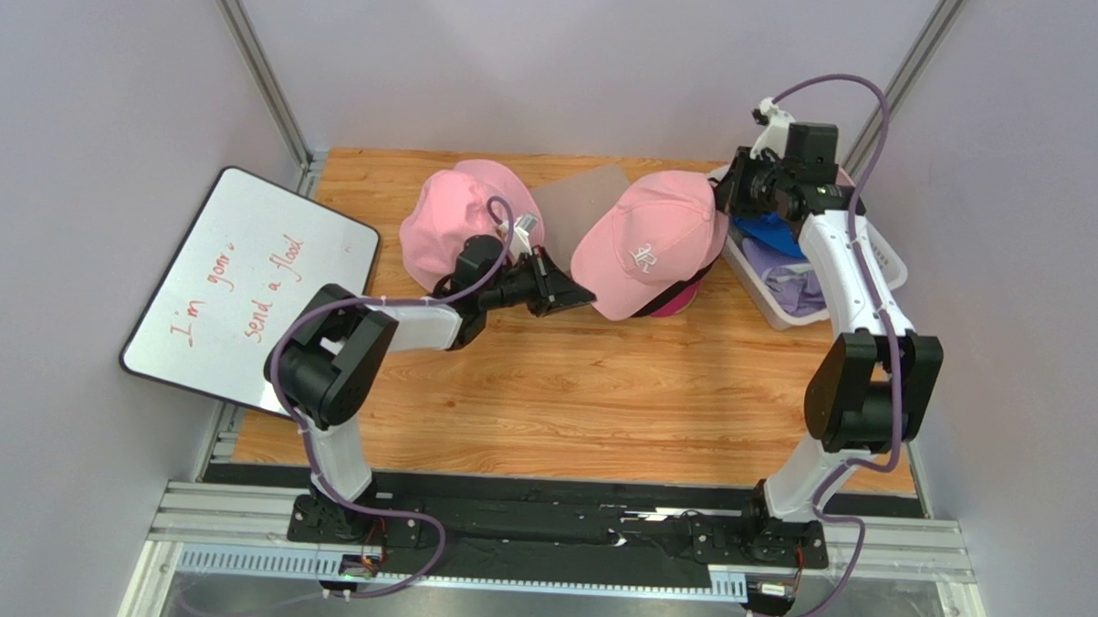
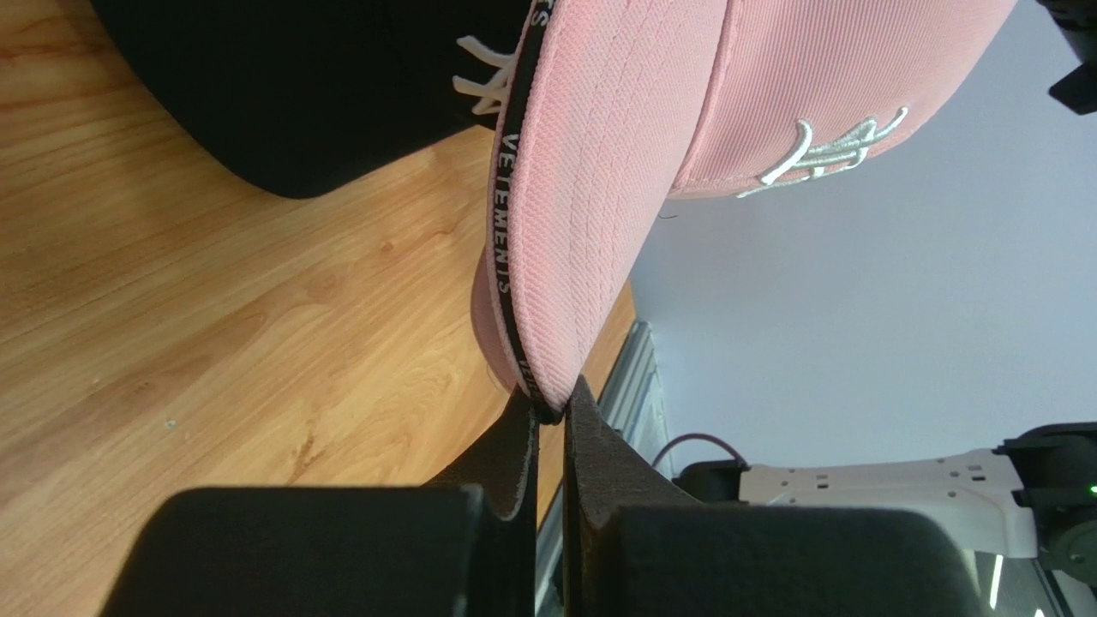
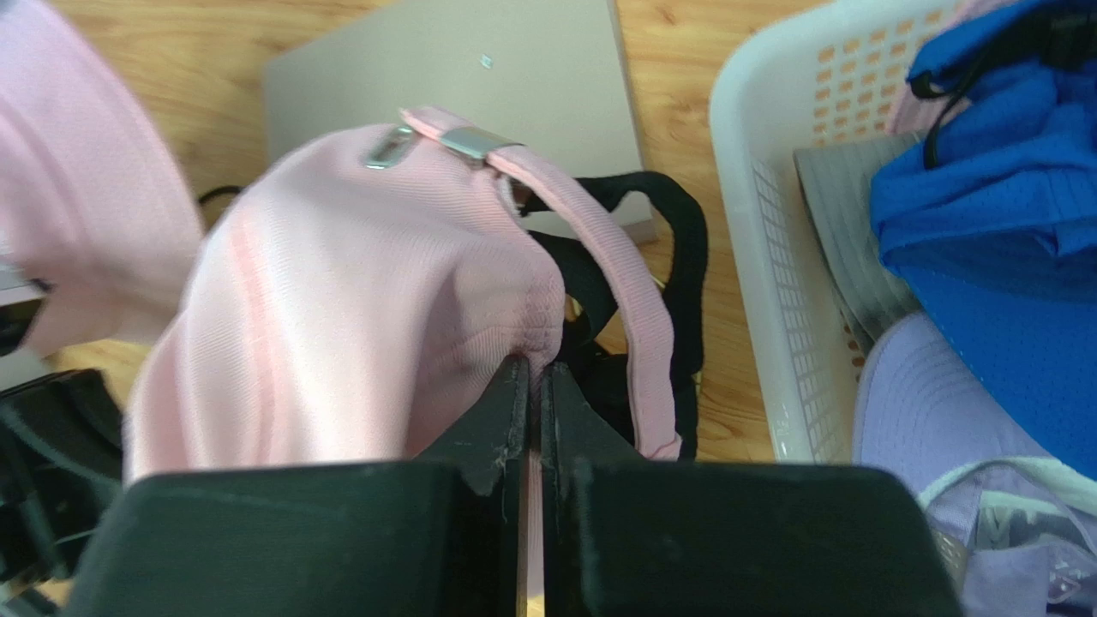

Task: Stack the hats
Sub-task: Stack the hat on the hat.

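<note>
A pink baseball cap with a white logo hangs between both grippers, above a black cap and a magenta cap on the table. My left gripper is shut on the tip of its brim, pinched at the fingertips. My right gripper is shut on the fabric at the back of the cap, beside its strap, with the jaws nearly touching. The black cap lies under the pink one. A pink bucket hat sits behind my left arm.
A white mesh basket at the right holds blue, lavender and grey hats. A beige flat sheet lies at the back. A whiteboard with red writing leans at the left.
</note>
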{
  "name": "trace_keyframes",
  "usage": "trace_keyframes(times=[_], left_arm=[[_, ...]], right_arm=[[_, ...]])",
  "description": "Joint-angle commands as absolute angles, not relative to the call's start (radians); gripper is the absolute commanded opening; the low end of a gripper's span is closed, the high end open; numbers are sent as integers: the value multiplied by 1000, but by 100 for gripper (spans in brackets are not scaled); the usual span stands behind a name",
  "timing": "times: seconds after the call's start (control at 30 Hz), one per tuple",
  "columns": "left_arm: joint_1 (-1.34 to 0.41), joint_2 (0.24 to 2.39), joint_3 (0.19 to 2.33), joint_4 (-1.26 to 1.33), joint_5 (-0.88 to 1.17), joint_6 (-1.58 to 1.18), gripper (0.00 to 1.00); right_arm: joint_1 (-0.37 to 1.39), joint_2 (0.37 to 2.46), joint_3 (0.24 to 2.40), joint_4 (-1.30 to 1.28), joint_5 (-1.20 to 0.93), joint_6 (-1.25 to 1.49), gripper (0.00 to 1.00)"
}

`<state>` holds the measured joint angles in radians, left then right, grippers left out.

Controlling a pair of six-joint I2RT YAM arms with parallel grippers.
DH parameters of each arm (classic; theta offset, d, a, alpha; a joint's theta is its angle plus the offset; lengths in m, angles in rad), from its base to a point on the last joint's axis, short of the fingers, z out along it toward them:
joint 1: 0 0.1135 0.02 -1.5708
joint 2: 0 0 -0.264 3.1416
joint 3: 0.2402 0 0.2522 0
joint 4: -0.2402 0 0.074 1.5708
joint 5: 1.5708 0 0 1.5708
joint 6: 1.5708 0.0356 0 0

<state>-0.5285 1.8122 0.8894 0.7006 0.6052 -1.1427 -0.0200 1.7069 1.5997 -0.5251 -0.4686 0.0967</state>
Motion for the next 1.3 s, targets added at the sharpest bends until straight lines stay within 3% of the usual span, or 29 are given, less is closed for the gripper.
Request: trace_keyframes(times=[0.0, 0.17, 0.2, 0.27, 0.3, 0.43, 0.5, 0.7, 1.0, 1.27], left_arm=[[-517, 1827, 931, 542, 542, -1048, 0], [-514, 1827, 927, 497, 500, -996, 0], [-514, 1819, 930, 467, 494, -971, 5], [-514, 1780, 927, 454, 488, -950, 25], [-514, 1763, 927, 430, 483, -925, 47], [-517, 1628, 949, 310, 428, -838, 78], [-520, 1579, 963, 220, 397, -779, 85], [-595, 1496, 1106, 3, 279, -583, 87], [-764, 1638, 1507, -221, 52, -379, 88], [-851, 1789, 1730, -299, -106, -189, 86]], right_arm=[[28, 1767, 1666, -581, -215, 72, 0], [31, 1802, 1689, -620, -141, 69, 0], [31, 1802, 1687, -620, -143, 68, 0], [29, 1792, 1675, -612, -163, 75, 0], [34, 1780, 1675, -606, -170, 78, 0], [46, 1769, 1704, -629, -175, 84, 0], [51, 1770, 1733, -653, -170, 84, 0], [72, 1779, 1767, -690, -123, 101, 0], [133, 1799, 1824, -755, -38, 126, 0], [140, 1810, 1836, -770, -31, 143, 0]])
